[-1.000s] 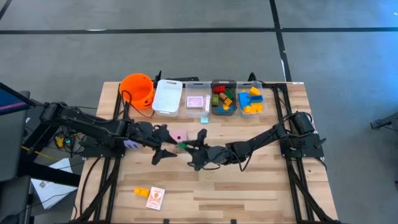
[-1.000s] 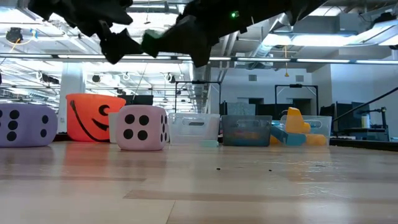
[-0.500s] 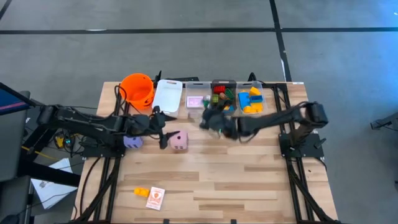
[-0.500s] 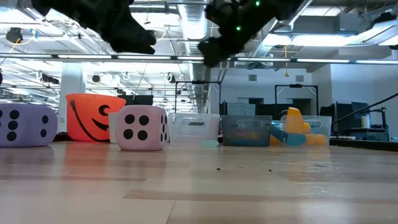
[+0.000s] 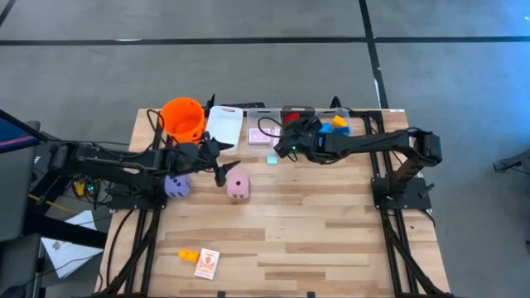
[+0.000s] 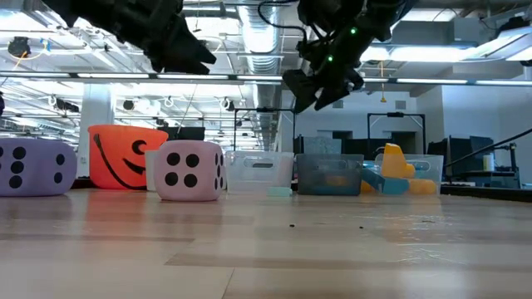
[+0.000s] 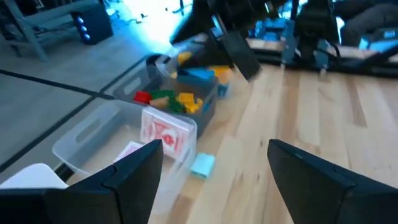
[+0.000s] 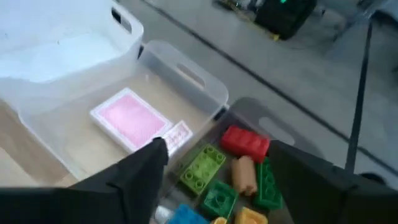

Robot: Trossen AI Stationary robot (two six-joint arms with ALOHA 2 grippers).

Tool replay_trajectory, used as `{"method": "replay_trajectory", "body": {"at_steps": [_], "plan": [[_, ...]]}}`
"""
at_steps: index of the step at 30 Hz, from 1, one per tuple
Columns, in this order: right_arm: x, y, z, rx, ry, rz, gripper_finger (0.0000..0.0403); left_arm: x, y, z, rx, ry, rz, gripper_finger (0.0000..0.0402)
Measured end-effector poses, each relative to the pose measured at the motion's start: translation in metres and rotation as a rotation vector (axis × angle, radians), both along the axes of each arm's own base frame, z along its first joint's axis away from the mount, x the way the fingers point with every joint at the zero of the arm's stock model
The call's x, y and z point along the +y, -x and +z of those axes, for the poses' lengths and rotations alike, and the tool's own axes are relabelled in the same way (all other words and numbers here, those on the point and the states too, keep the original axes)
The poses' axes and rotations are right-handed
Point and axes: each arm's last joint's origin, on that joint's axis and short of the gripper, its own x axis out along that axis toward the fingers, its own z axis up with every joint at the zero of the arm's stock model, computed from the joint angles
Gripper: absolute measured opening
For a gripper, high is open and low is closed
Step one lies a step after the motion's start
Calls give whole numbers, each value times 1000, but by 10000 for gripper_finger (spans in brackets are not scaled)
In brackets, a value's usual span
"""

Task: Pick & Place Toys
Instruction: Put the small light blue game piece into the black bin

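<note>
- No legible words, brands or digits anywhere in these views.
- Pink die [image 6: 190,170]: face toward the low camera shows four black pips; the side face has pips too, count unclear.
- Purple die [image 6: 35,167]: black pips on its front, partly cut off at the frame edge.
- Orange bucket [image 6: 125,154]: black jack-o'-lantern face, no lettering.
- Card [image 5: 206,262] at 7 o'clock on the bench [image 5: 331,240]: red print, unreadable.

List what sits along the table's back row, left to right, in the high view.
Orange bucket → white bin → clear bin with pink cards → bin of mixed bricks, partly under the right gripper → bin of blue and yellow bricks.
</note>
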Motion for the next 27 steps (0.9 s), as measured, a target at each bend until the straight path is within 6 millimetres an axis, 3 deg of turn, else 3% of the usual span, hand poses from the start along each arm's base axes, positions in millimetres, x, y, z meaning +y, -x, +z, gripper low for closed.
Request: {"method": "replay_trajectory", "body": {"at_steps": [3,6,12,18,22,27], "plan": [[6,1,-4,-1,-55,13,300,4,-1,3,-33,-1,17,280],[29,-3,-6,9,-110,124,308,6,-1,4,-51,-2,28,280],[113,-9,-8,47,-210,542,309,-3,1,-7,72,32,-86,279],[180,1,-7,-12,-115,698,310,-32,4,-15,169,60,-374,279],[196,6,-12,-46,-15,729,310,-53,3,-14,139,78,-457,269],[187,9,-24,-25,47,688,310,-66,5,-16,152,83,-468,247]]}}
